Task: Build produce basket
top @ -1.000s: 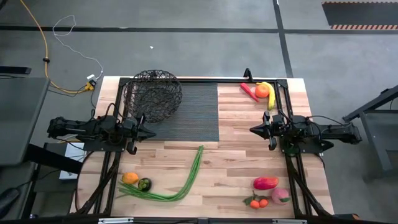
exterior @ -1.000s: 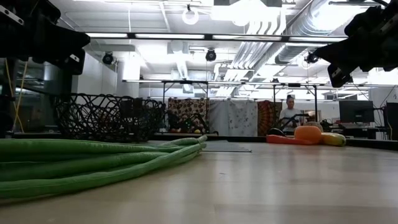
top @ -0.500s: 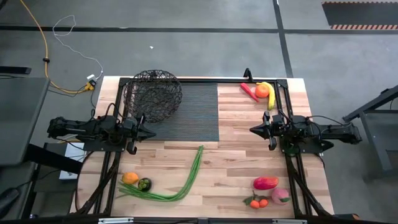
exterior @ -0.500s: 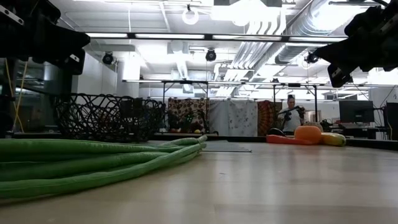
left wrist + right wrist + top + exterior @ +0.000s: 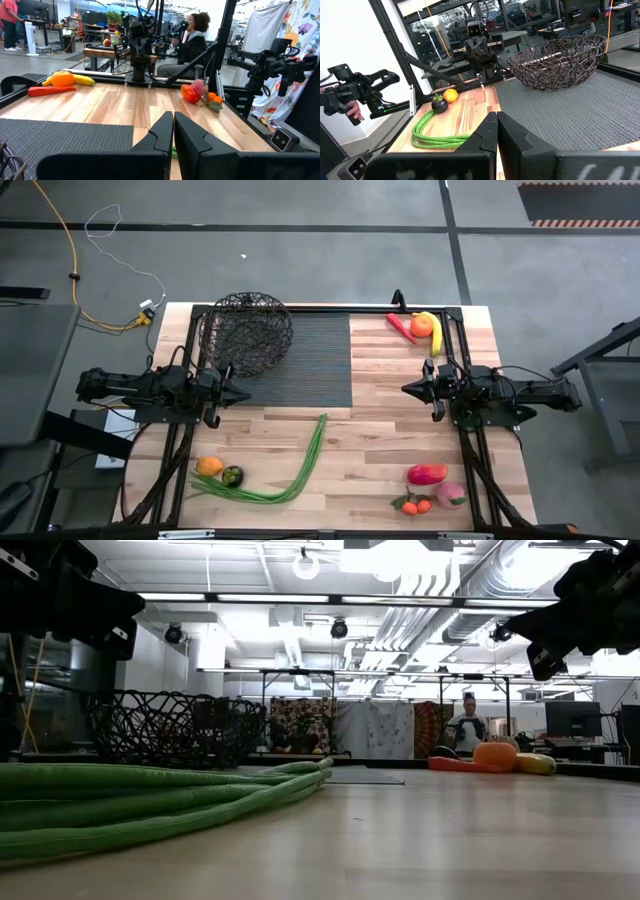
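Nearest the front edge of the table [image 5: 400,430] we see the produce in two clusters: on the left an orange [image 5: 208,466] touching a dark green fruit [image 5: 232,475], with the long green stalks [image 5: 300,470] curving from them toward the middle; on the right a red-pink fruit [image 5: 427,474], a pink fruit [image 5: 451,494] and small oranges [image 5: 417,506] close together. Farther in, our left gripper [image 5: 241,393] hangs above the left edge and our right gripper [image 5: 407,389] above the right edge, both clenched and holding nothing. Between them lies a dark mat [image 5: 315,360]. At the far left the basket [image 5: 246,332] sits on the mat's corner. At the far right the banana [image 5: 433,330], another orange [image 5: 421,326] and red pepper [image 5: 400,327] lie touching. Beyond the table a person [image 5: 467,726] sits.
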Action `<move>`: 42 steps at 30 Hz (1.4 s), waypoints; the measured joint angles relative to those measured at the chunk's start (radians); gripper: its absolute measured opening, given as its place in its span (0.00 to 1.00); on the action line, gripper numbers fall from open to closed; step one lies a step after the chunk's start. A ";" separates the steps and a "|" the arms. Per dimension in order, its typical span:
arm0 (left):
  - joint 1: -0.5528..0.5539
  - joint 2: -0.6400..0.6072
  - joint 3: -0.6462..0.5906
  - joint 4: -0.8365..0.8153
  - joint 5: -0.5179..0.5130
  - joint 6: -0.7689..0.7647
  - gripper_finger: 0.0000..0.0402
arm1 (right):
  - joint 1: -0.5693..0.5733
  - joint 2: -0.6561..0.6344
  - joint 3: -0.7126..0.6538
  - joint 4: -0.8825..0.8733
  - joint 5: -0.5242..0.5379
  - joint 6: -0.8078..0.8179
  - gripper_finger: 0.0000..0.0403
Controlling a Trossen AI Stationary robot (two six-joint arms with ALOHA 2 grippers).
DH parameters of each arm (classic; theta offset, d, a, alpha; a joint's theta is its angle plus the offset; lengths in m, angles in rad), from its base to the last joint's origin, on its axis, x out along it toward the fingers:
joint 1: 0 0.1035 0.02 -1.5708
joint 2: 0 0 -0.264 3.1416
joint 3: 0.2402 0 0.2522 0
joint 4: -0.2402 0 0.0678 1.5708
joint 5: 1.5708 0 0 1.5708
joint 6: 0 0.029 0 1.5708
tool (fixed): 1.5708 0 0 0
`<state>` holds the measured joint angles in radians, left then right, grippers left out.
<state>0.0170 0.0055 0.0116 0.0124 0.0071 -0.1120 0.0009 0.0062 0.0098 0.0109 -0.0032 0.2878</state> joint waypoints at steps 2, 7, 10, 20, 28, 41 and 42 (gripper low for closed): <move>0.000 0.000 0.000 0.000 0.000 0.000 0.01 | 0.000 0.000 0.000 0.000 0.000 0.000 0.00; 0.000 0.000 0.000 0.000 0.000 0.000 0.01 | 0.000 0.000 0.000 0.000 0.000 0.000 0.00; 0.000 0.000 0.000 0.000 0.000 0.000 0.01 | 0.000 0.000 0.000 0.000 0.000 0.000 0.00; 0.000 0.000 0.000 0.000 0.000 -0.083 0.01 | 0.000 0.000 0.000 0.000 0.000 0.000 0.00; 0.000 0.000 0.000 0.000 0.000 -0.134 0.01 | 0.000 0.000 0.000 0.000 0.000 0.000 0.00; 0.000 0.001 0.001 0.196 -0.035 -0.330 0.01 | 0.000 0.000 0.000 0.000 0.000 0.000 0.00; 0.000 0.001 0.006 0.206 -0.051 -0.331 0.01 | 0.000 0.000 0.000 0.000 0.000 0.000 0.00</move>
<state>0.0170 0.0063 0.0177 0.2183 -0.0439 -0.4428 0.0006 0.0063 0.0101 0.0109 -0.0032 0.2881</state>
